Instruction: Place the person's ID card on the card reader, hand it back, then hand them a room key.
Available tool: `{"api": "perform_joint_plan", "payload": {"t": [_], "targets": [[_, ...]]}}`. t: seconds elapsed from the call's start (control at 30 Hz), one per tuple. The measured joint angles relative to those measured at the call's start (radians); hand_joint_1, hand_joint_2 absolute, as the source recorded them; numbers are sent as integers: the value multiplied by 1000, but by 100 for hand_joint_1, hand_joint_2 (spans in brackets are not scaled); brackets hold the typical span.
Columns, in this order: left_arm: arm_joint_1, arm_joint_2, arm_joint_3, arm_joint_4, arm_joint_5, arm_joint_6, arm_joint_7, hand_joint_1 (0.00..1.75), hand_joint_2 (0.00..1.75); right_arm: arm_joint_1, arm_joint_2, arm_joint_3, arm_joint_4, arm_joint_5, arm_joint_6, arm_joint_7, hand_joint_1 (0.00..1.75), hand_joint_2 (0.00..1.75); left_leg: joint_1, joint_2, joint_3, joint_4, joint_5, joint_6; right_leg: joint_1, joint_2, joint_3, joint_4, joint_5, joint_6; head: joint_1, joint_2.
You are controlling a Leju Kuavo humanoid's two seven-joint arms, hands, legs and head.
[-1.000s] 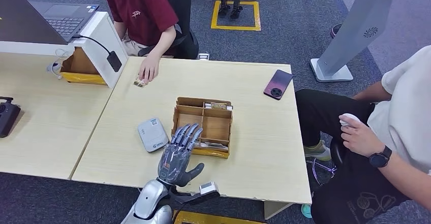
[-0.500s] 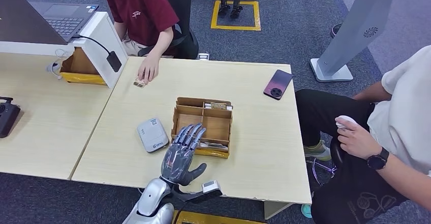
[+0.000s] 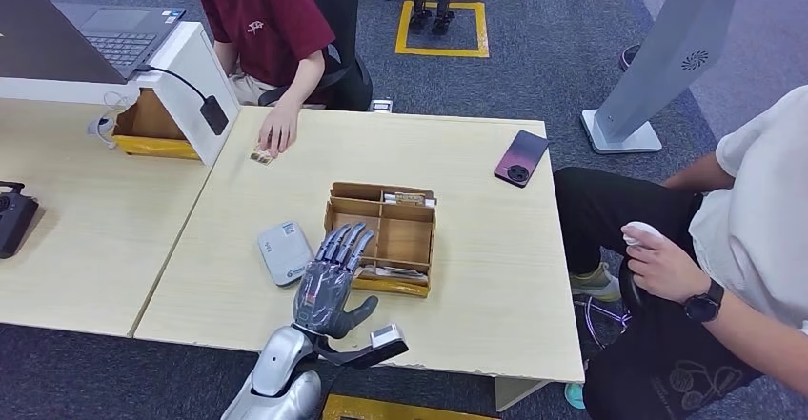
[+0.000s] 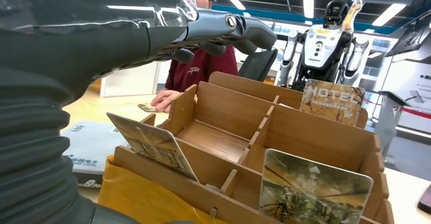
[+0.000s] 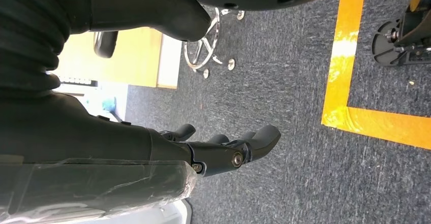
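On the desk [image 3: 476, 249], the wooden organizer [image 3: 381, 237] sits mid-surface, with the card reader [image 3: 286, 252] just beside it toward the near edge. The left hand [image 3: 327, 287] hovers spread and empty at the near edge, between them. The ID card [image 3: 262, 157] lies at the far edge under the person's hand [image 3: 278, 132], straight ahead and nearer this arm; the right hand [image 5: 223, 150] hangs over carpet, fingers loosely curled, holding nothing.

Small card [image 3: 263, 156] under the person's fingertips [image 3: 276, 140], half covered, its print too small to read.

The ID card [image 3: 262, 156] lies flat under a person's fingertips, at eleven o'clock from the grey card reader [image 3: 287, 252]; room key cards [image 4: 151, 144] stand tilted in the wooden organizer [image 3: 381, 237].
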Motion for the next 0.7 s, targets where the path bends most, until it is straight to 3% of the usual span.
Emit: {"api": "perform_joint_plan", "payload": {"t": [0.7], "targets": [[-12, 0, 34, 23, -17, 0, 18, 0, 175, 0, -2, 0, 0, 7, 3, -1, 0, 175, 0, 0, 0, 0, 0, 0, 0, 0, 0, 0, 0, 0, 0, 0]]}}
